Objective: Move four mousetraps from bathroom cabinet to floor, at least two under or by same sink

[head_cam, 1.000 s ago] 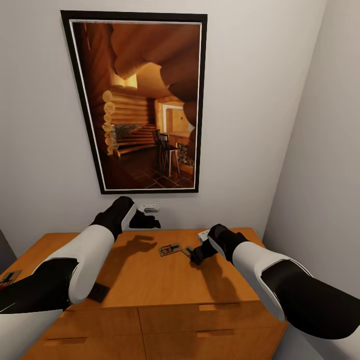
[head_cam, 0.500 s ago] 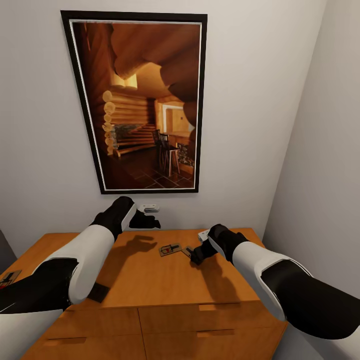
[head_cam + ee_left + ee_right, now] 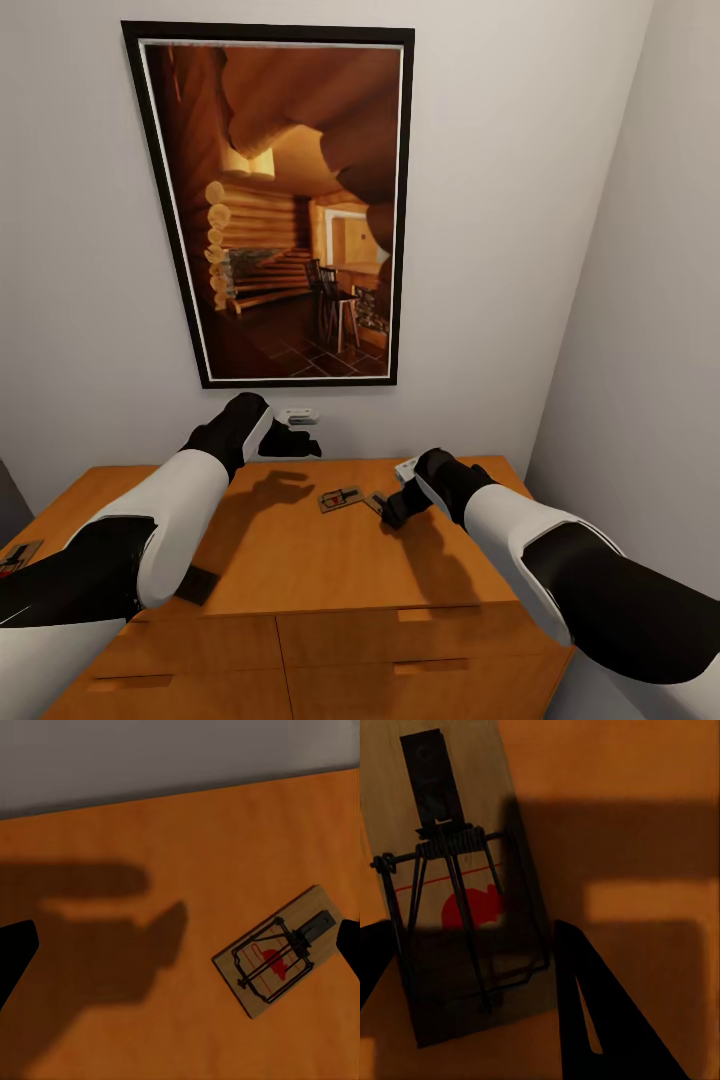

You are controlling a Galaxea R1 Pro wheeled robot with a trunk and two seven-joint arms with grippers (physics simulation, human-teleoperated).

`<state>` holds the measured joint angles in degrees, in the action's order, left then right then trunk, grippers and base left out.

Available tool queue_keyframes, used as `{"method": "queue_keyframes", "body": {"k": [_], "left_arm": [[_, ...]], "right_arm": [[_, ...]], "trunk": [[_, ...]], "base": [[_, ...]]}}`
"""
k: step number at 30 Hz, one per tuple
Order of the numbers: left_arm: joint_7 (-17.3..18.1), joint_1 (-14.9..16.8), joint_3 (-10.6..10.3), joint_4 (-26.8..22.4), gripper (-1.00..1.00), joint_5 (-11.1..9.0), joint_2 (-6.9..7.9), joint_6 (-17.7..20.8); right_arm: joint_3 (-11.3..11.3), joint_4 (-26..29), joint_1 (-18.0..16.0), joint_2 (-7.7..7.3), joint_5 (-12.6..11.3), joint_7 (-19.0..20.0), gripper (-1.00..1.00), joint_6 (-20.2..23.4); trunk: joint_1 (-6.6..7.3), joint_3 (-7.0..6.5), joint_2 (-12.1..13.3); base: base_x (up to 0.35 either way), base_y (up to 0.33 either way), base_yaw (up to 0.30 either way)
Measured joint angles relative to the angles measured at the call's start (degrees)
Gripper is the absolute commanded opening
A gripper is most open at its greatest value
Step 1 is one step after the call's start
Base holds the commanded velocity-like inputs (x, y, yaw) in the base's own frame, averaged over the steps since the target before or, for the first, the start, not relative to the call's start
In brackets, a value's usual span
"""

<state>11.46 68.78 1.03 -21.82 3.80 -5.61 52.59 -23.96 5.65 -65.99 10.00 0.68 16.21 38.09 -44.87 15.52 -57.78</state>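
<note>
Two mousetraps flat on the orange-brown cabinet (image 3: 300, 560) top, near its back edge. One mousetrap (image 3: 340, 498) a small wooden board with wire and red mark, lying askew. Second mousetrap (image 3: 375, 502) just beside it, partly hidden. Drawer fronts shut.

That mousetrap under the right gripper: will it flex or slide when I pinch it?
The mousetrap looks like a rigid flat board, so probably no flex. Lying flat on the smooth cabinet top, it may skid. Its thin wire could snag the right gripper.
</note>
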Motion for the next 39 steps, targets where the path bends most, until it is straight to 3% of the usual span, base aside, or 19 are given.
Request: {"method": "queue_keyframes", "body": {"k": [19,20,21,22,23,30,39], "left_arm": [[-0.02,0.00,0.00,0.00,1.00,0.06,0.00,0.00],[-0.08,0.00,0.00,-0.01,1.00,0.06,0.01,0.02],[-0.08,0.01,0.00,-0.01,1.00,0.06,0.01,0.02],[-0.09,0.00,0.00,0.00,1.00,0.07,0.00,-0.01],[-0.09,0.00,0.00,0.00,1.00,0.06,0.00,0.01],[-0.08,0.01,0.00,0.00,1.00,0.01,0.00,0.00],[0.00,0.01,0.00,0.08,1.00,-0.07,-0.07,-0.08]], "right_arm": [[-0.06,0.72,0.17,0.00,0.97,0.38,-1.00,0.81],[10.22,6.79,0.37,-2.37,0.54,0.98,-1.00,18.21],[12.19,14.23,0.39,-2.96,0.79,1.09,-1.00,21.53],[12.82,20.88,0.33,-3.14,0.10,1.17,-1.00,21.72],[13.45,21.48,0.37,-3.52,0.71,1.12,-1.00,21.66],[14.68,22.32,0.38,-4.45,0.66,1.17,-1.00,21.68],[14.87,22.42,0.38,-4.60,0.59,1.17,-1.00,21.68]], "trunk": [[0.00,0.00,0.01],[-0.01,0.02,0.03],[-0.01,0.02,0.03],[0.00,0.00,0.00],[-0.01,0.01,0.03],[-0.01,0.02,0.02],[-0.01,0.02,0.02]], "base": [[0.000,0.000,0.000],[0.000,0.000,0.000],[0.000,0.000,0.000],[0.000,0.000,0.000],[0.000,0.000,0.000],[0.000,0.000,0.000],[0.000,0.000,0.000]]}}
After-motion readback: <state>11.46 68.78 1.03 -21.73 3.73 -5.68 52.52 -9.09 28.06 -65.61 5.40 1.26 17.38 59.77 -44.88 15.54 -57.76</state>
